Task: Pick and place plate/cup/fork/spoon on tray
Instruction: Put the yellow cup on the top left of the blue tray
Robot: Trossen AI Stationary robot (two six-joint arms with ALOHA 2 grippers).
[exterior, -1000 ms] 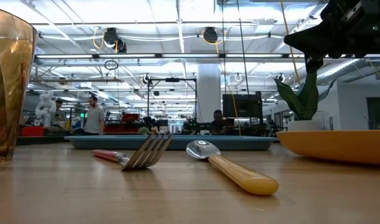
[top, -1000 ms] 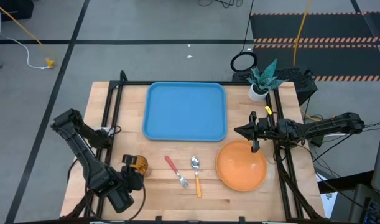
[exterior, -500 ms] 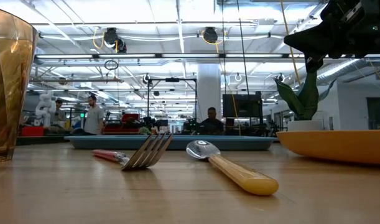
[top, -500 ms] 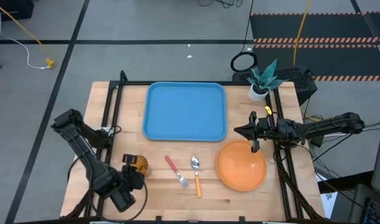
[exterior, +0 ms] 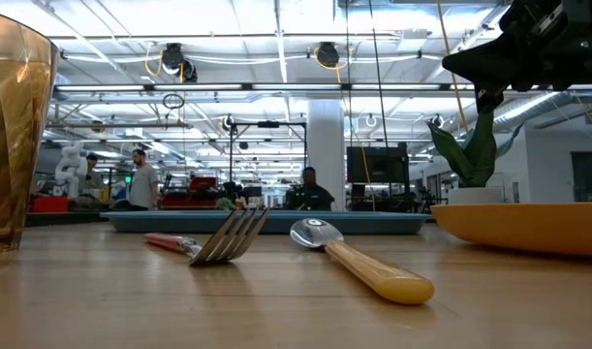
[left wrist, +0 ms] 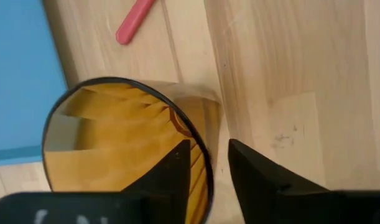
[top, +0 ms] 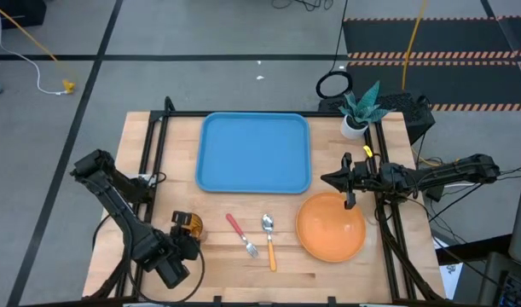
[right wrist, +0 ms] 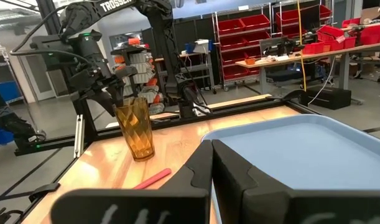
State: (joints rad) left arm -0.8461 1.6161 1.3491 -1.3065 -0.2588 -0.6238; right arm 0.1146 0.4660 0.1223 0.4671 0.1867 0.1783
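The amber cup [top: 188,225] stands upright on the wood table at the near left; it also shows in the low view [exterior: 15,136]. My left gripper [left wrist: 208,146] is open at its rim, one finger inside the cup and one outside, with a gap to the wall. The red-handled fork [top: 241,234] and orange-handled spoon [top: 269,240] lie flat near the middle. The orange plate [top: 331,226] rests at the near right. The blue tray [top: 254,152] lies at the far middle. My right gripper [top: 325,180] is shut, hovering between the tray and the plate.
A small potted plant [top: 358,109] stands at the far right corner. Black frame rails [top: 153,145] run along the table's left and right sides. People stand in the room beyond the table [exterior: 140,184]. Bare wood lies near the front edge [top: 243,273].
My left arm has shifted a little toward the table's right, closing in on the cup. The cup and the other things have stayed where they were.
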